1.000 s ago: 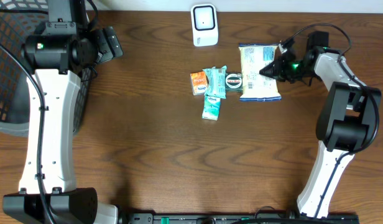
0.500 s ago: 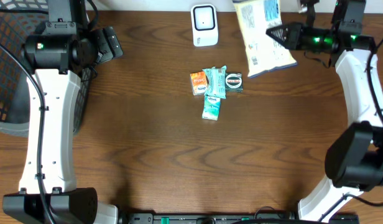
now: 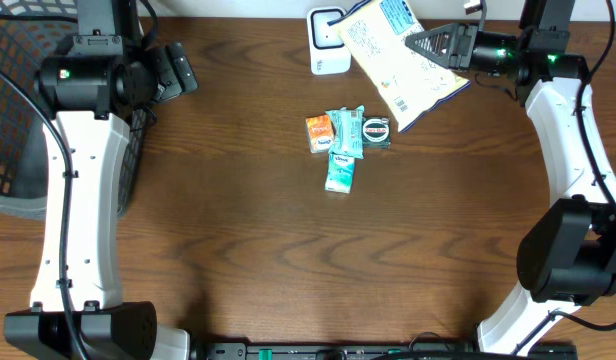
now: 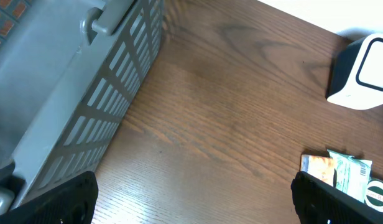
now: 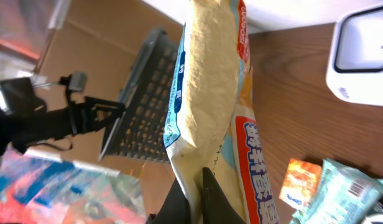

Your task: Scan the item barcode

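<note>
- Overhead: the right gripper (image 3: pixel 429 43), clamped on the snack bag (image 3: pixel 400 62), has raised it off the table (image 3: pixel 288 220) and swung it so its far edge now covers the scanner (image 3: pixel 326 42).
- Left wrist: the left gripper (image 4: pixel 191 190) stands wide apart and empty, with the basket (image 4: pixel 86 93) beside it.
- Right wrist: the bag hangs just before the scanner, but the barcode faces up, away from it.

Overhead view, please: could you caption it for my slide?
Right gripper holds a snack bag partly over the white scanner; small packets lie mid-table.
</note>
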Tool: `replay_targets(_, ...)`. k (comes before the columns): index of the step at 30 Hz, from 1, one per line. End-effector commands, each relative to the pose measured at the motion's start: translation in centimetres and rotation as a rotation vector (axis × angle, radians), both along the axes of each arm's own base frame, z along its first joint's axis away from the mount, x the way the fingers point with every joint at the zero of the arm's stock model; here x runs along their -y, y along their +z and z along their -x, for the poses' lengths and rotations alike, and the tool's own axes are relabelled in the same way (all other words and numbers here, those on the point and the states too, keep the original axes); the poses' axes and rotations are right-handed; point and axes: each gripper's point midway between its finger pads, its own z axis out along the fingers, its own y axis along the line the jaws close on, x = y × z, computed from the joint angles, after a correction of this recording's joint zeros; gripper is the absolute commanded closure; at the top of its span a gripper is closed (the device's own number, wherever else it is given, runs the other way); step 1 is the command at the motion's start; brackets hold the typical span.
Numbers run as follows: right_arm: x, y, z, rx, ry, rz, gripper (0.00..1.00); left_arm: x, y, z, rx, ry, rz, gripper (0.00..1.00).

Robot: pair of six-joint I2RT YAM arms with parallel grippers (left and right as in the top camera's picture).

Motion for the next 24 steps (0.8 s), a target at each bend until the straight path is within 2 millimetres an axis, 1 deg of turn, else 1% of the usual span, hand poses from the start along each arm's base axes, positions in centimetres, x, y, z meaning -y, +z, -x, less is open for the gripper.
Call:
replay_targets(1,1.1,-2.5,-1.2,0.003,-0.098,0.132,0.99,-0.2,0.1,0.0,0.0,0.01,-0.012,0.02)
replay_targets(3,2.6,-5.9,-1.7,-0.036,-0.186,0.305,0.99,-0.2,0.1,0.0,0.0,0.01,-0.012,0.02)
replay_targets(5,4.1,-9.2,-1.5,-0.091,-0.236,0.466,0.99,-0.2,0.1,0.0,0.0,0.01,-0.012,0.02)
replay_targets(6,4.4,-10.8,-1.0,-0.113,-0.232,0.533,0.99,-0.2,0.1,0.0,0.0,0.01,-0.012,0.02)
replay_targets(8,4.9,-13.3,-0.5,-0.151,-0.224,0.627,0.99,-0.2,0.1,0.0,0.0,0.01,-0.012,0.02)
replay_targets(11,6.5,-17.4,0.0,-0.244,-0.251,0.786,0.99,-0.2,0.1,0.0,0.0,0.01,-0.012,0.02)
replay_targets(13,7.7,-19.9,0.1,-0.298,-0.265,0.864,0.99,-0.2,0.1,0.0,0.0,0.01,-0.012,0.02)
replay_targets(16,9.0,-23.1,0.2,-0.362,-0.271,0.932,0.98,-0.2,0.1,0.0,0.0,0.01,-0.012,0.02)
replay_targets(18,9.5,-24.6,0.4,-0.385,-0.258,0.949,0.95,-0.2,0.1,0.0,0.0,0.01,-0.012,0.02)
replay_targets(19,9.8,-25.3,0.5,-0.39,-0.243,0.959,0.89,-0.2,0.1,0.0,0.0,0.01,-0.012,0.02)
replay_targets(20,10.0,-25.8,0.7,-0.391,-0.222,0.97,0.78,-0.2,0.1,0.0,0.0,0.01,-0.012,0.02)
replay_targets(21,10.2,-26.3,1.1,-0.393,-0.197,0.981,0.57,-0.2,0.1,0.0,0.0,0.01,-0.012,0.02)
replay_targets(22,10.5,-26.6,1.3,-0.396,-0.184,0.996,0.46,-0.2,0.1,0.0,0.0,0.01,-0.012,0.02)
replay_targets(24,11.3,-27.0,1.9,-0.407,-0.173,1.04,0.32,-0.2,0.1,0.0,0.0,0.01,-0.012,0.02)
